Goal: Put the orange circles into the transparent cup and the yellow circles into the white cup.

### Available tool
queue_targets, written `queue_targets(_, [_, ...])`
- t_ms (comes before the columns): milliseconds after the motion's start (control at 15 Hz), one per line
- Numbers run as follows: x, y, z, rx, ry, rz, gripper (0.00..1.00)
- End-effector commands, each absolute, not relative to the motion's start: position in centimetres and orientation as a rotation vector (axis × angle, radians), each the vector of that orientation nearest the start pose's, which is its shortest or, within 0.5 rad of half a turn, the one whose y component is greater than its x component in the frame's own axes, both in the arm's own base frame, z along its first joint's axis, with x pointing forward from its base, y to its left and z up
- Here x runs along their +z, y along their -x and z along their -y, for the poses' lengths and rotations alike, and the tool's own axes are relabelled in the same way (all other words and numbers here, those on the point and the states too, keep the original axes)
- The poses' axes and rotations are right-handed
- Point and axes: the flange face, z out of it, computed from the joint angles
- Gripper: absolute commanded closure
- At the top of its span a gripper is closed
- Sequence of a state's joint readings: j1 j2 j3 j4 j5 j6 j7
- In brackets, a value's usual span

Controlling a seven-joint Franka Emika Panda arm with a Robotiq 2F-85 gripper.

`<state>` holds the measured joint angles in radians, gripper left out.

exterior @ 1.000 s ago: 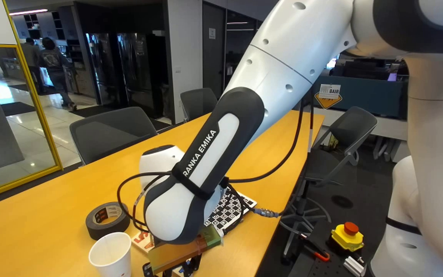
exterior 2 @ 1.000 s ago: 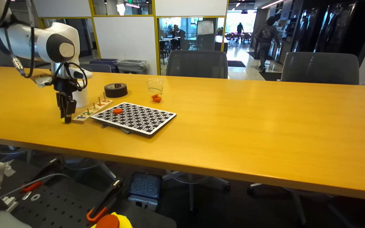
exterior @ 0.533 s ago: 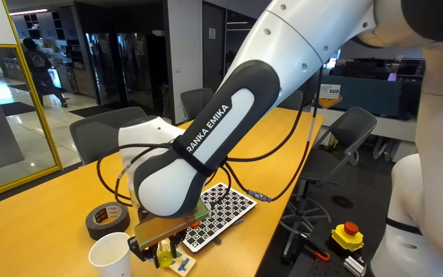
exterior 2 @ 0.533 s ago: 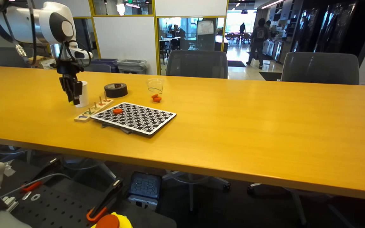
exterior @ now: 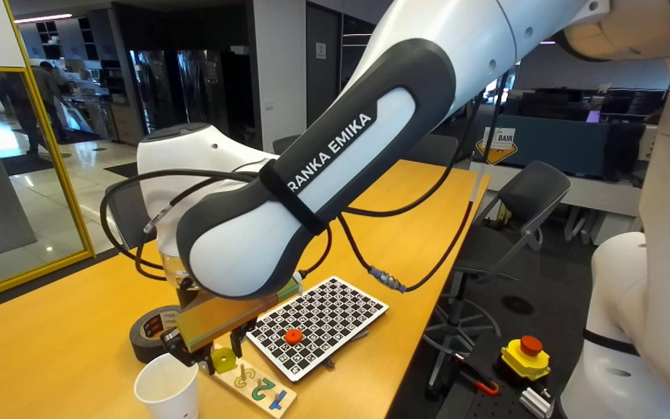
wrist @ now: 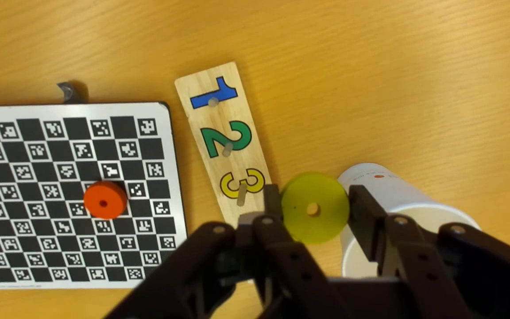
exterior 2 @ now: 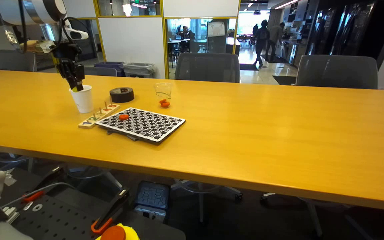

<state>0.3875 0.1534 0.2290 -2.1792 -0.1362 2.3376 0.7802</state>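
My gripper [wrist: 315, 208] is shut on a yellow circle [wrist: 299, 223], a flat disc with a centre hole, held at its edges between both fingertips. The disc also shows in an exterior view [exterior: 224, 359]. The white cup [exterior 2: 84, 101] stands upright on the table. The gripper is raised near its rim; in the wrist view the cup [wrist: 381, 186] lies right of and behind the fingers. The transparent cup [exterior 2: 163, 90] stands farther off with a few orange circles [exterior 2: 165, 104] at its bottom. Another orange circle [exterior: 293, 336] lies on the checkerboard. The white cup's bottom inside is hidden.
The checkerboard [exterior 2: 145, 123] lies flat on the table. A wooden number board [exterior 2: 95, 118] with upright pegs lies between it and the white cup. A black tape roll [exterior 2: 122, 95] sits behind the number board.
My gripper has risen from the table with the yellow circle and moved away from the table's near edge, over to the white cup. The cups, checkerboard and other discs have not moved.
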Motion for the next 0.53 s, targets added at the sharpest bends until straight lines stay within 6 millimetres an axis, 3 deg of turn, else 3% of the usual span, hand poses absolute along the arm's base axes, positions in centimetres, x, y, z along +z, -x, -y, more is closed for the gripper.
queue_targets(0, [33.9,-46.2,-32.8,-0.126,3.201,0.024,0.81])
queue_targets(467, [34.1,-48.1,-34.4,-0.127,3.181,0.366,0.81])
